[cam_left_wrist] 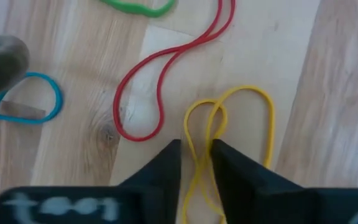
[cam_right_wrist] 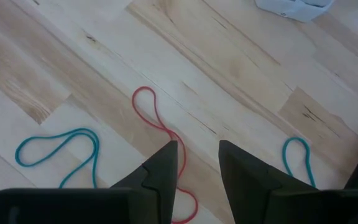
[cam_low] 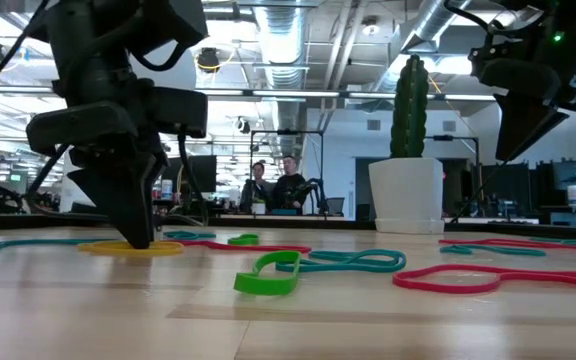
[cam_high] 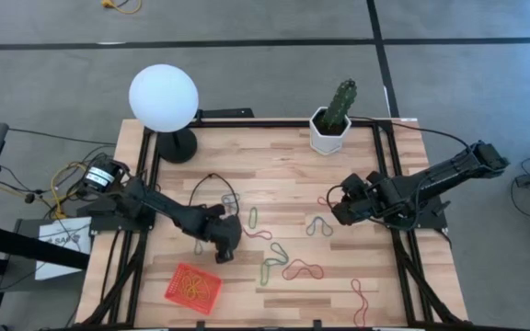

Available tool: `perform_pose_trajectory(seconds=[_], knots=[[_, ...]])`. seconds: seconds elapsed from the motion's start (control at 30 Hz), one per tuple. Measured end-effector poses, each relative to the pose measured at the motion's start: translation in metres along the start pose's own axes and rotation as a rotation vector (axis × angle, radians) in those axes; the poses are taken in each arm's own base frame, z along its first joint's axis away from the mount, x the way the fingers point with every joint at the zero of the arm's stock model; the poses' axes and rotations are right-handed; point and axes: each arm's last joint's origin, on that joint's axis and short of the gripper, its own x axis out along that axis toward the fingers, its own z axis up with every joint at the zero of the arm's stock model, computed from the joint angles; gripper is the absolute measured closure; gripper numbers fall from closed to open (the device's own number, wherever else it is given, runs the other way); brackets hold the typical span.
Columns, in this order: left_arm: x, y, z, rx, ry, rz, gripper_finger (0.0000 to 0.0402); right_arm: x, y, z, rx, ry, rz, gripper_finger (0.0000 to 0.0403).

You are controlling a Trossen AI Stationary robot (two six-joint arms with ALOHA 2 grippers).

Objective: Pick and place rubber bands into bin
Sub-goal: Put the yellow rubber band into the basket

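Several rubber bands lie flat on the wooden table: a yellow one (cam_left_wrist: pixel 247 99), red ones (cam_high: pixel 302 269) (cam_left_wrist: pixel 160 81), green (cam_high: pixel 254 218) and teal (cam_high: pixel 316 225). The orange-red bin (cam_high: pixel 192 287) stands near the front left with bands inside. My left gripper (cam_left_wrist: pixel 196 149) points down at the table (cam_low: pixel 138 238), open by a narrow gap, with the yellow band's crossed strands between its fingers. My right gripper (cam_high: pixel 339 211) hangs open above the table's right side, over a red band (cam_right_wrist: pixel 151 112), touching nothing. My left gripper comes from above with its fingers on either side of the yellow band's narrow crossed part (cam_left_wrist: pixel 205 134). A gap shows between the fingers. I cannot tell whether they touch the strands. The band lies flat on the table (cam_low: pixel 128 247).
A white globe lamp (cam_high: pixel 163 97) stands at the far left and a white cactus pot (cam_high: pixel 331 129) at the far right. A black cable (cam_high: pixel 212 184) loops in the air from my left gripper. Two people (cam_low: pixel 273 185) sit in the room beyond.
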Motion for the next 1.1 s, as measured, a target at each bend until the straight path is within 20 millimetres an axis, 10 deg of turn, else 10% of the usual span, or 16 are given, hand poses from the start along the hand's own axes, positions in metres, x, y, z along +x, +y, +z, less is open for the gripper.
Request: perform_pose_trajectory(seconds=[0.2, 0.5, 0.73, 1.1], knots=[[-0.017, 0.001, 0.004, -0.008, 0.040, -0.065, 0.0395, 0.000, 0.000, 0.000, 0.000, -0.005, -0.002, 0.0290], [-0.121, -0.024, 0.002, 0.010, -0.171, -0.238, 0.0401, 0.000, 0.000, 0.000, -0.035, -0.006, 0.001, 0.0290], [-0.180, -0.043, -0.051, 0.028, -0.182, -0.261, 0.0401, 0.000, 0.002, 0.001, -0.091, -0.016, 0.017, 0.0290], [-0.191, -0.091, -0.138, 0.132, -0.285, -0.339, 0.0401, -0.002, 0.016, 0.009, -0.012, -0.092, 0.148, 0.0290]])
